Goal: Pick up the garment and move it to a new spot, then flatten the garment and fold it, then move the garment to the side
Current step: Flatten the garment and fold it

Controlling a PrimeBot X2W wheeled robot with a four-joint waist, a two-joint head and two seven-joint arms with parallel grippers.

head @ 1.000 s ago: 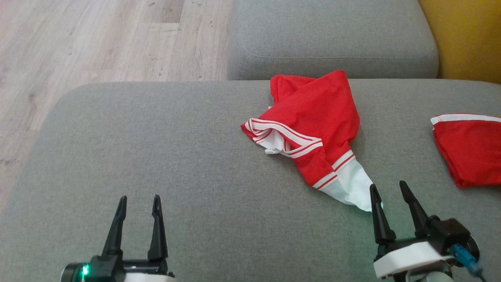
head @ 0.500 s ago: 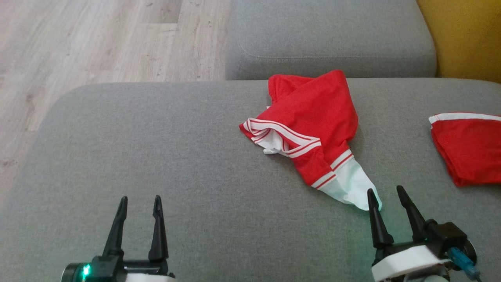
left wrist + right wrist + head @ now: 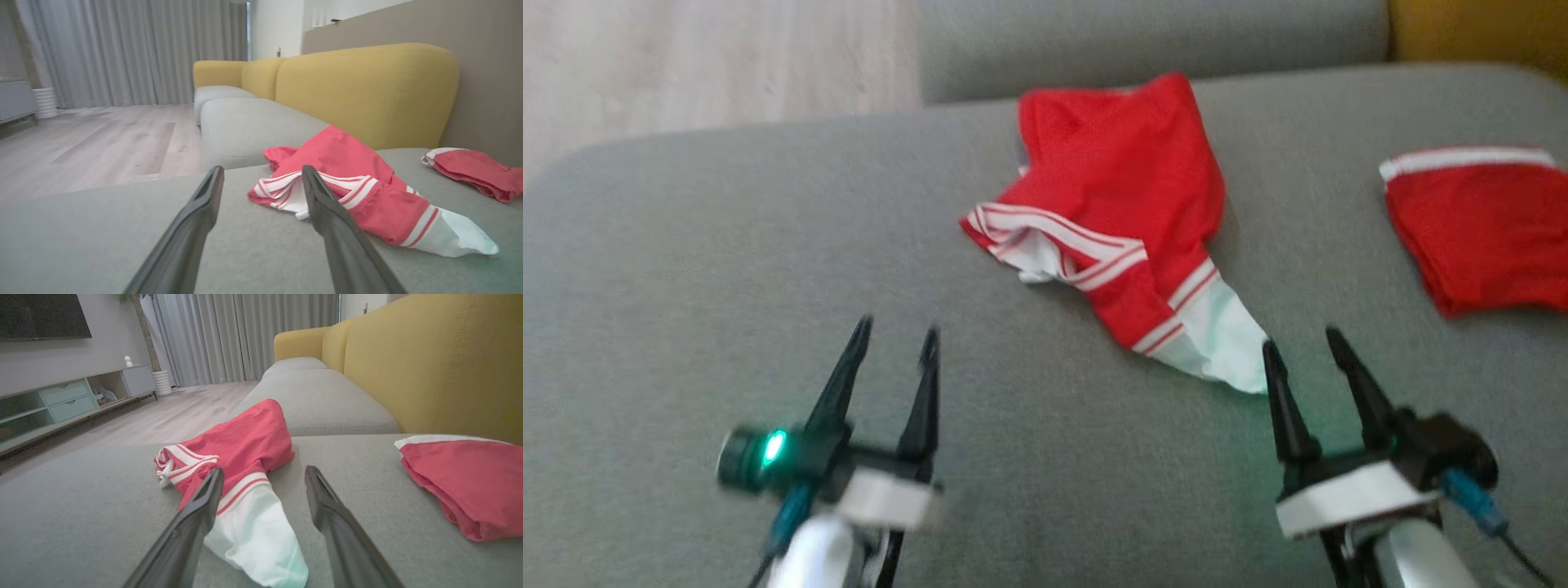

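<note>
I'm at the opening step: the garment (image 3: 1119, 220) has yet to be picked up. It lies crumpled on the grey seat cushion (image 3: 686, 286), right of the middle and toward the far edge. Its red body is bunched, a striped band is folded open on its left, and a white end points toward the near side.

My right gripper (image 3: 1299, 339) has its fingers spread and holds nothing. It sits low over the cushion with its left finger just beside that white tip. My left gripper (image 3: 897, 327) is also spread and empty, well apart from the cloth on the near left.

A second red piece (image 3: 1478, 237) lies at the far right, apart from this one; I'll leave it alone.

Next I'd keep the right gripper back, open and empty, while bringing the left toward the garment to pick it up
</note>
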